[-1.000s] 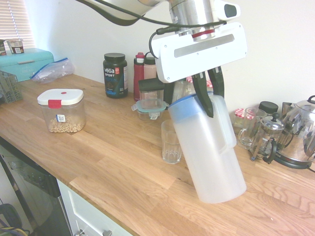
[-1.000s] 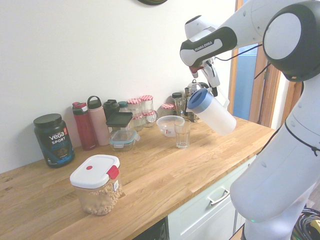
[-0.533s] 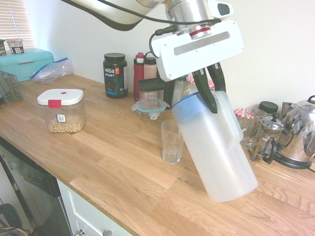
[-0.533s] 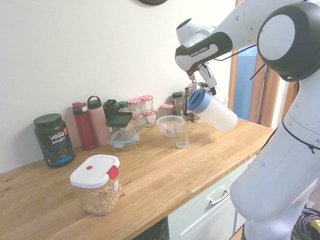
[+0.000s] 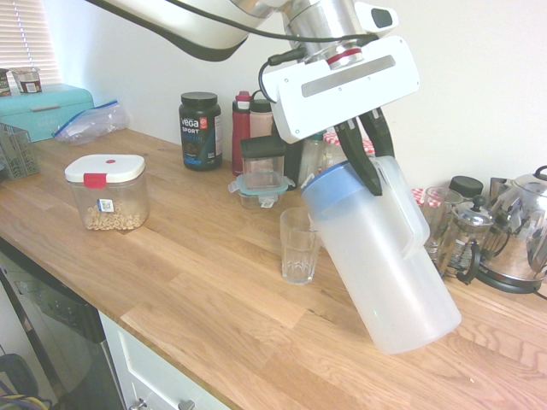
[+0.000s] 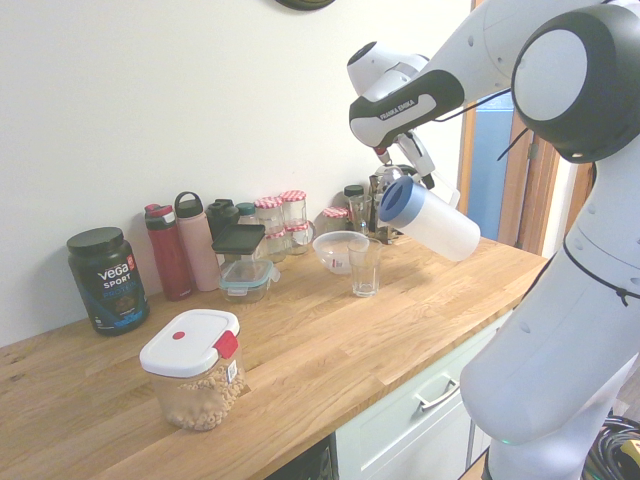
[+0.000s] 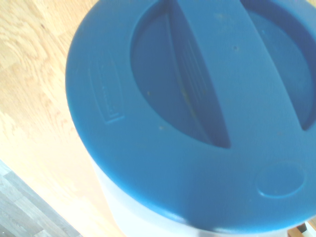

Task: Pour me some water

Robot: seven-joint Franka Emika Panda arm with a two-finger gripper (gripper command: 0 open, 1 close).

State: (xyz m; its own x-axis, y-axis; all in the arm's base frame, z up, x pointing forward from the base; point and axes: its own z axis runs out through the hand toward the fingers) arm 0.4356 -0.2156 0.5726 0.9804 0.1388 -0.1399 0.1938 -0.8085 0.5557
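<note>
The frosted-white plastic jug (image 5: 385, 290) hangs tilted below the gripper (image 5: 379, 174), which pinches its side handle (image 5: 413, 209), blue lid (image 5: 332, 190) leaning toward the ribbed clear drinking glass (image 5: 298, 256), base away.

The first exterior view looks down from close by over the wooden surface (image 5: 197, 282), facing the wall, with the kettle (image 5: 520, 218) at its right. The second exterior view stands farther back, angled along the surface toward the doorway. Both take in the drinking glass (image 5: 298, 246). The wrist view faces the blue lid (image 7: 197, 123) from very near.
</note>
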